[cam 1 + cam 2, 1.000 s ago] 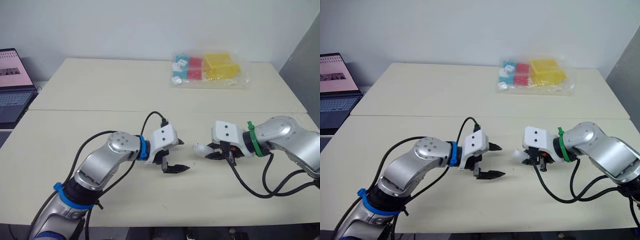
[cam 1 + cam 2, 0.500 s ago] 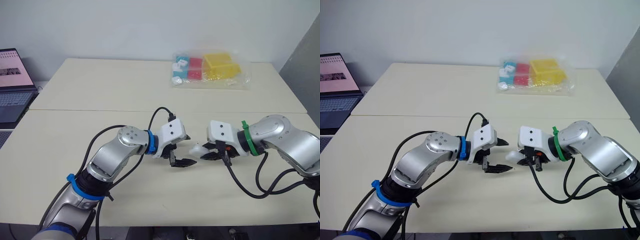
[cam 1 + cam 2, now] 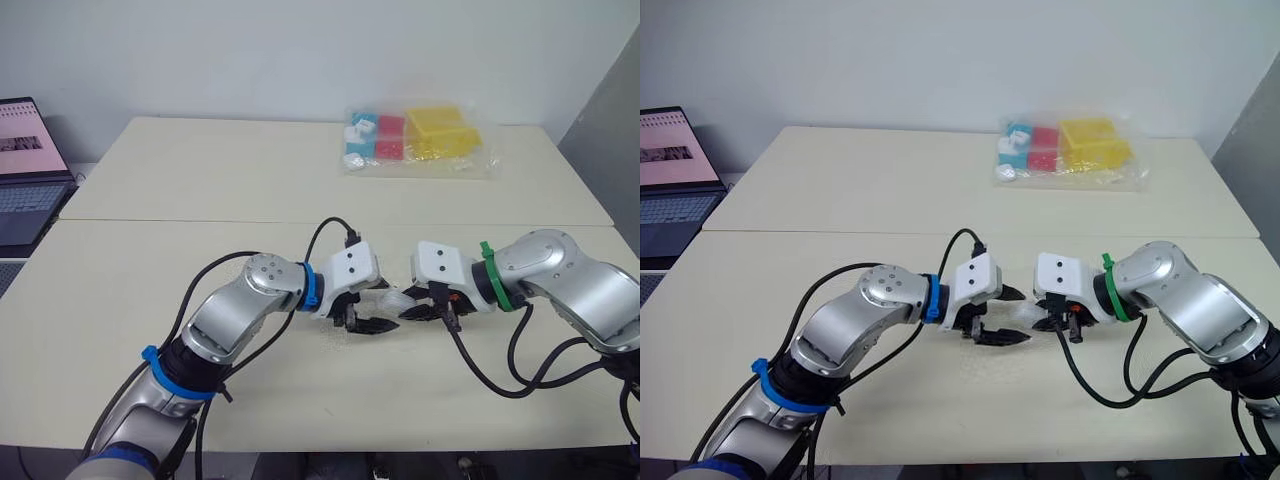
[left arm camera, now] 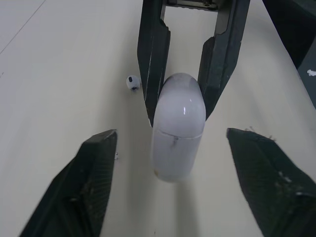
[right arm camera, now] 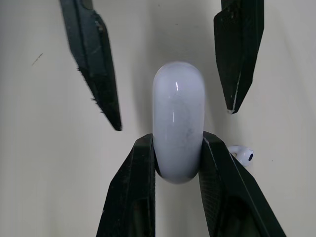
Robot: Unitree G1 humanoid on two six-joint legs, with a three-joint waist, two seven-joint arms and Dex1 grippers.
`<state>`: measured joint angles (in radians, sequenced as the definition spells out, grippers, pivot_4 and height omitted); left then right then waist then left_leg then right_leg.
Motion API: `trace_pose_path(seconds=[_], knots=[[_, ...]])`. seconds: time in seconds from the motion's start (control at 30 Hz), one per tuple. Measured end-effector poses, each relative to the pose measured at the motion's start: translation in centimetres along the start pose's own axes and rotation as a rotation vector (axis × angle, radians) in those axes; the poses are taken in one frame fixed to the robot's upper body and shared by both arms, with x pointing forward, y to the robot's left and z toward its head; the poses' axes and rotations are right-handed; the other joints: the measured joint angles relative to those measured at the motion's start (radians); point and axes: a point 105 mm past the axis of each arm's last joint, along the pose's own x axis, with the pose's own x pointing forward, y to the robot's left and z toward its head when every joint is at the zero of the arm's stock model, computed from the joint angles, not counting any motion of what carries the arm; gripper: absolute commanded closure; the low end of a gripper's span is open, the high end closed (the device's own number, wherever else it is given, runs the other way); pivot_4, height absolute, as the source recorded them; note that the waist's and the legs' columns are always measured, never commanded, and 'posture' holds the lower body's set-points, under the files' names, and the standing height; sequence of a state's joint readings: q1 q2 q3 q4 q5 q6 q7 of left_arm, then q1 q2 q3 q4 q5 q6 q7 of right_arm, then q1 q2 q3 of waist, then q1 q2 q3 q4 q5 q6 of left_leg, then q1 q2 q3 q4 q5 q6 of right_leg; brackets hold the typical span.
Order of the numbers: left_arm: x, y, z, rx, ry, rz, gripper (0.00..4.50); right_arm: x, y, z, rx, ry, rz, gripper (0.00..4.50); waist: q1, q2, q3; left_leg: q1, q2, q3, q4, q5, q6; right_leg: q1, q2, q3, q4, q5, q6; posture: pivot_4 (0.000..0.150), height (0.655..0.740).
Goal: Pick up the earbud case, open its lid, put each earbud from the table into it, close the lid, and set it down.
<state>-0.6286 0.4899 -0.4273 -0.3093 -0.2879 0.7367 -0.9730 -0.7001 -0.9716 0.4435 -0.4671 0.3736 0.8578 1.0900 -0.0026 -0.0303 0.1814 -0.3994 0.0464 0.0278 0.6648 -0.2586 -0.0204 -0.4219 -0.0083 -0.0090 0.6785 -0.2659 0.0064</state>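
**Task item.** The earbud case point(image 3: 397, 298) sits at the centre of the left eye frame, low over the pale surface point(image 3: 200, 180). It is white, glossy and rounded. Whether its underside touches the surface cannot be told.

**Right end effector** point(image 3: 410, 305). It enters from the right of the frame. It is closed narrow on the case, with a black finger pressed to each flank of the case's near end. The right wrist view confirms the grip: both fingers point(image 5: 143, 168) bear directly on the case, and more than half of its length projects beyond their tips.

**Left end effector** point(image 3: 385, 305). It enters from the lower left. It is spread wide, with one finger on each side of the case's free end. The left wrist view shows clear gaps between the case and both of its fingers. The right wrist view agrees, with the two opposing fingers flanking the case and standing apart from it.

**Detail from the wrist views.**
- The left wrist view shows a fine seam running across the case. It is closed with no gap, so the lid is shut.
- The right wrist view shows a white earbud point(image 5: 242, 153) lying on the surface, just beside one finger of the right end effector.
- The left wrist view also shows a small white earbud on the surface, beside the right end effector's finger. It is close to the case but apart from it.

**Surroundings, from the eye views.**
- A clear plastic bag point(image 3: 415, 140) of blue, red and yellow boxes lies on the surface at the upper centre-right.
- An open laptop point(image 3: 25, 170) stands at the left edge.
- Both are well apart from the case.
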Motion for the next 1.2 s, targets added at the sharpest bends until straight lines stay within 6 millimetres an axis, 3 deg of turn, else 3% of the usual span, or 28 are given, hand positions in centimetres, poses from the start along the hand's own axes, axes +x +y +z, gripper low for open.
trace_pose_path(seconds=[0.2,0.7,0.73,0.8,1.0,1.03,1.2], knots=[[0.1,-0.1,0.2,0.007,-0.006,-0.014,3.6,-0.1,0.0,0.0,-0.004,0.004,-0.002,3.73,0.0,0.0,0.0,0.0,0.0,0.0,0.0,0.0,0.0,0.0,0.0,0.0,0.0,0.0,0.0,0.15,0.74],[0.0,-0.3,0.0,0.019,-0.002,-0.025,3.64,0.0,0.2,0.1,-0.013,0.003,0.021,3.73,0.0,0.0,0.0,0.0,0.0,0.0,0.0,0.0,0.0,0.0,0.0,0.0,0.0,0.0,0.0,0.15,0.74],[0.0,-0.3,0.0,0.017,-0.004,-0.026,3.64,0.0,0.2,0.1,-0.014,0.004,0.024,3.01,0.0,0.0,0.0,0.0,0.0,0.0,0.0,0.0,0.0,0.0,0.0,0.0,0.0,0.0,0.0,0.15,0.74],[0.0,-0.4,-0.4,0.0,0.001,-0.025,3.7,-0.3,0.1,0.4,-0.029,-0.008,0.017,2.46,0.0,0.0,0.0,0.0,0.0,0.0,0.0,0.0,0.0,0.0,0.0,0.0,0.001,0.0,0.0,0.15,0.74],[-0.2,-0.5,-1.1,-0.03,0.003,-0.021,3.7,-1.2,-0.2,0.4,-0.045,-0.012,-0.005,0.24,0.0,0.0,0.0,0.0,0.0,0.0,0.001,0.0,0.0,0.0,0.0,0.0,0.001,0.0,0.0,0.15,0.74],[-0.3,-0.6,-1.4,-0.046,-0.002,-0.021,3.7,-1.7,-0.3,0.2,-0.044,-0.003,-0.014,0.03,0.0,0.0,0.0,0.0,0.0,0.0,0.001,0.0,0.0,0.0,0.0,0.0,0.001,0.0,0.0,0.15,0.74],[-0.5,-0.8,-1.6,-0.185,-0.131,-0.022,3.7,-4.6,-0.9,0.3,-0.081,-0.027,-0.067,0.0,0.001,0.0,0.0,0.0,0.0,0.0,0.001,0.0,0.0,0.001,0.0,0.0,0.001,0.001,-0.001,0.15,0.74]])
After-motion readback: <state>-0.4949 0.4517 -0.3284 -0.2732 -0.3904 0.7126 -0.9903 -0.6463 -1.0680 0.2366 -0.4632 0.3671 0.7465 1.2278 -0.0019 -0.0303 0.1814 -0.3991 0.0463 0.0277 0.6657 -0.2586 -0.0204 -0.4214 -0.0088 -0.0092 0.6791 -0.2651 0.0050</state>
